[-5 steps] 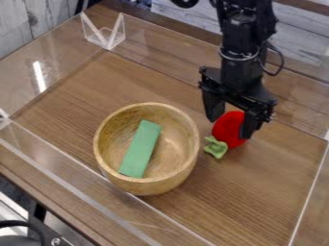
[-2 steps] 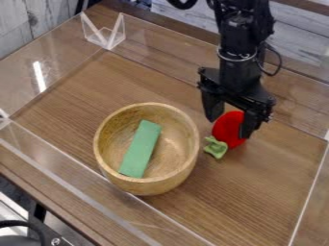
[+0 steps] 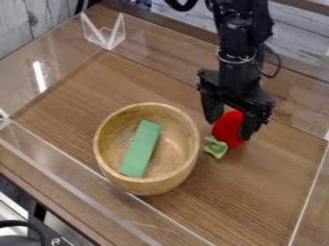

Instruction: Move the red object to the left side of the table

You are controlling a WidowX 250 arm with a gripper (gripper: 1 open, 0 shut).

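One brown wood-grain tabletop (image 3: 264,183) with low clear acrylic walls carries a round pale wooden bowl (image 3: 110,131) holding a flat green block (image 3: 140,148). At right, the black end effector (image 3: 236,120) points down, jaws spread wide around the small glossy red strawberry-like toy (image 3: 228,128), which rests on the wood.

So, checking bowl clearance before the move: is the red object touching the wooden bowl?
Apart. The camera view shows bare table between the red object and the wooden bowl.
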